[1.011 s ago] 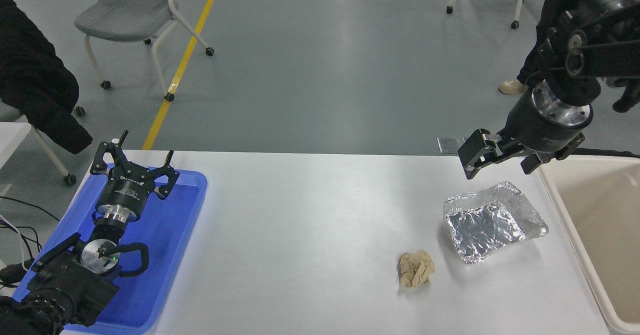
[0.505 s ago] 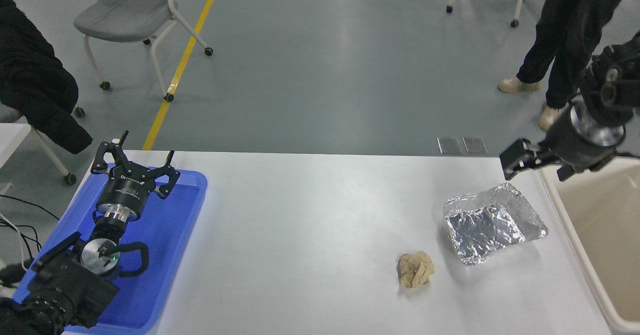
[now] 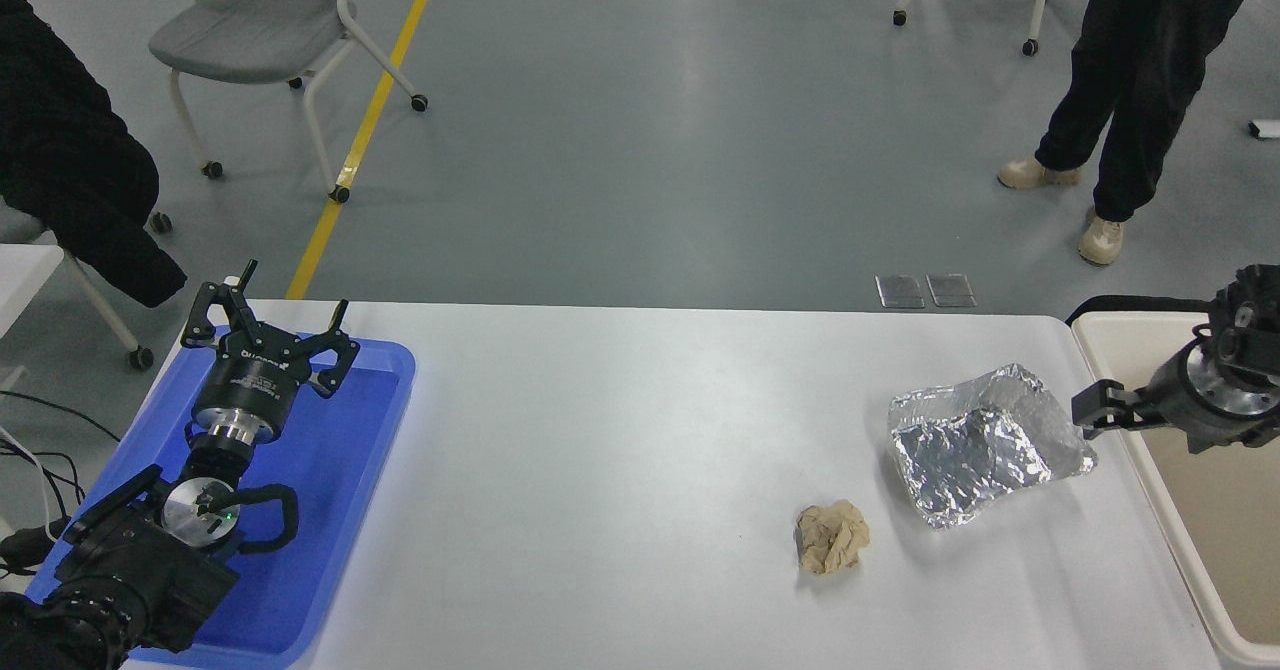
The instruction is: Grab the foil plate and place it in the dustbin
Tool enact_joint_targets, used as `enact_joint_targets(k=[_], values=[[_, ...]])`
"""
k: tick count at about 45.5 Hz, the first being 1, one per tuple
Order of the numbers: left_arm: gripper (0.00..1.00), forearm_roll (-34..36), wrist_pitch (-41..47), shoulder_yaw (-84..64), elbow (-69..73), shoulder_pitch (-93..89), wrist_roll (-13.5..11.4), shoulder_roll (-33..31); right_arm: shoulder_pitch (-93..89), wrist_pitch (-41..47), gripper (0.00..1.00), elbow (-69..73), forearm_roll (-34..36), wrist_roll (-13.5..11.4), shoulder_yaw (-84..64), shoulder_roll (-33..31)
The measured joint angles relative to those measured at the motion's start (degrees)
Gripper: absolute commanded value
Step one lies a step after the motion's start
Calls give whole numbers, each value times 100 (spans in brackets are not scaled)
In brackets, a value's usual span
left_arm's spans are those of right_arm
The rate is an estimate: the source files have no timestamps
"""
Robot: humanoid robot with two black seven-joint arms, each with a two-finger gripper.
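Note:
The foil plate [image 3: 985, 446], shiny and crinkled, lies on the white table at the right. The cream dustbin [image 3: 1180, 550] stands just off the table's right edge. My right gripper [image 3: 1135, 425] is open and low, over the dustbin's left rim, just right of the plate's right edge. It holds nothing, and its far finger is hidden behind the wrist. My left gripper [image 3: 270, 295] is open and parked over the blue tray at the lower left.
A crumpled brown paper ball [image 3: 831, 538] lies in front and to the left of the foil plate. A shallow blue tray [image 3: 340, 450] sits at the table's left. A person's legs [image 3: 1110, 80] stand beyond the table at the top right. Chairs stand on the floor behind.
My right gripper has come down and to the right, from high above the plate's far side to low beside its right edge. The plate and the left arm have not moved.

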Motion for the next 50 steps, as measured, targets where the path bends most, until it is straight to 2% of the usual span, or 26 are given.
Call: enact_joint_targets(k=[7, 20, 25, 29, 39, 42, 43, 50], values=[[100, 0, 0, 1, -3, 0, 1, 0, -397, -220, 100, -218, 456, -172, 280, 262], [100, 0, 0, 1, -7, -6, 1, 0, -1081, -706, 99, -737, 969, -291, 808, 817], [100, 0, 0, 1, -7, -8, 1, 0, -1270, -873, 84, -878, 1048, -309, 937, 962], [100, 0, 0, 1, -5, -8, 1, 0, -1375, -966, 59, -954, 1087, -321, 1013, 1029], [100, 0, 0, 1, -2, -9, 2, 0, -1528, -1124, 43, -1060, 1120, -355, 1108, 1105], [100, 0, 0, 1, -2, -9, 2, 0, -1551, -1157, 9, -1076, 1120, -362, 1123, 1117], [100, 0, 0, 1, -2, -9, 2, 0, -1553, -1160, 2, -1079, 1120, -365, 1125, 1117], [100, 0, 0, 1, -2, -9, 2, 0, -1576, -1196, 0, -1101, 1109, -381, 1136, 1126]])
